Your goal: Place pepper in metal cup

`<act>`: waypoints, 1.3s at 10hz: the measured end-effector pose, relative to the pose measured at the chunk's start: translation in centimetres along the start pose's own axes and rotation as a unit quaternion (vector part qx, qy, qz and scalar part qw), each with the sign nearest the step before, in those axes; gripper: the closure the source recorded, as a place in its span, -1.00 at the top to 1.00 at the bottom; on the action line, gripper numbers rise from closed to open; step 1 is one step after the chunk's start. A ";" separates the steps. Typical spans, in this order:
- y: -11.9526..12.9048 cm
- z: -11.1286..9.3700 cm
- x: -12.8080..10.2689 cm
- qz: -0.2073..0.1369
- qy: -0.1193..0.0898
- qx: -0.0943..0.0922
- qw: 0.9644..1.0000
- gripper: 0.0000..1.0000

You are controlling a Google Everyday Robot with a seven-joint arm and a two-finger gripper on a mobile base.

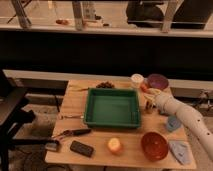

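Observation:
My gripper (150, 98) is at the end of the white arm that reaches in from the lower right. It hovers just right of the green tray's far right corner, in front of the purple bowl (157, 81). A small red-orange pepper (144, 88) shows just behind the gripper, between the white cup (137, 79) and the purple bowl. I cannot tell whether the gripper touches it. A small dark shape right under the gripper, beside the tray's rim, looks like the metal cup (149, 108); it is partly hidden.
The green tray (90, 107) fills the table's middle. At the front are a red bowl (154, 145), a round yellow-orange fruit (115, 145), a black device (81, 148) and a long tool (70, 133). Blue-grey cloths (173, 123) lie under the arm at the right edge.

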 end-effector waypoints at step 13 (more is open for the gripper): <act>-1.5 0.8 3.3 0.016 0.017 0.015 1.000 -1.00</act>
